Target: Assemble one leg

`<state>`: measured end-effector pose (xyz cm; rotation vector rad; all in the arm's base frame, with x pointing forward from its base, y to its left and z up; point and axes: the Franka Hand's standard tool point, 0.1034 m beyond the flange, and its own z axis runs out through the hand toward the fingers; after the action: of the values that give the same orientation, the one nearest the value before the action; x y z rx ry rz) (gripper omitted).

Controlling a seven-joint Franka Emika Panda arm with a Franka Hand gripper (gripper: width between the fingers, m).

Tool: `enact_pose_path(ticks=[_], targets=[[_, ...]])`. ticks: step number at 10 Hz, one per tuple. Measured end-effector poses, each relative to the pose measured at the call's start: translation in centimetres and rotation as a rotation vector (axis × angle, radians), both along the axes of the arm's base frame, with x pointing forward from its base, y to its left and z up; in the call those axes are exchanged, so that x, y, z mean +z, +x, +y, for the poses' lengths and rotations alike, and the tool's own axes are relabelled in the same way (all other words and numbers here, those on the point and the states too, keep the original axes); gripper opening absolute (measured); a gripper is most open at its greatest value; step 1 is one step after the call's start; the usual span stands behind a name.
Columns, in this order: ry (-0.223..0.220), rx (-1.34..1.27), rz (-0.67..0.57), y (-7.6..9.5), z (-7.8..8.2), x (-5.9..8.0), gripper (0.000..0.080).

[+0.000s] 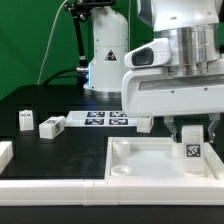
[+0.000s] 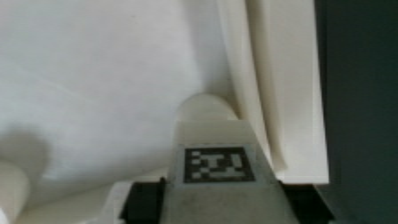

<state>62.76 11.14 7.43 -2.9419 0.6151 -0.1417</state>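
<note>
In the exterior view, the gripper was closed on the leg, holding it upright over a corner of the white square piece, toward that view's right.

In the wrist view, the leg sat clamped between the fingers, just beside the square piece's wall. It looked light, rigid and smooth, probably slippery, and its flat opposite sides seemed the surest hold.

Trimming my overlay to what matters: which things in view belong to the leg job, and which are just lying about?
In the job:
the leg, gripped by the pincer
the large square piece with corner sockets, below it

Lying about:
three spare legs
the marker board
a white part at the exterior view's left edge
</note>
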Motion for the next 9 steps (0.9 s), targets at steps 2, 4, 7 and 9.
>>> enact_pose_path(ticks=[2,4,7,9], targets=[[0.037,-0.262,0.028,-0.03,0.55,0.03,0.029],[0.064,-0.478,0.05,-0.05,0.9,0.01,0.029],[0.086,-0.716,0.068,-0.02,1.19,-0.02,0.029],[0.087,-0.717,0.069,-0.03,1.22,-0.04,0.0365]])
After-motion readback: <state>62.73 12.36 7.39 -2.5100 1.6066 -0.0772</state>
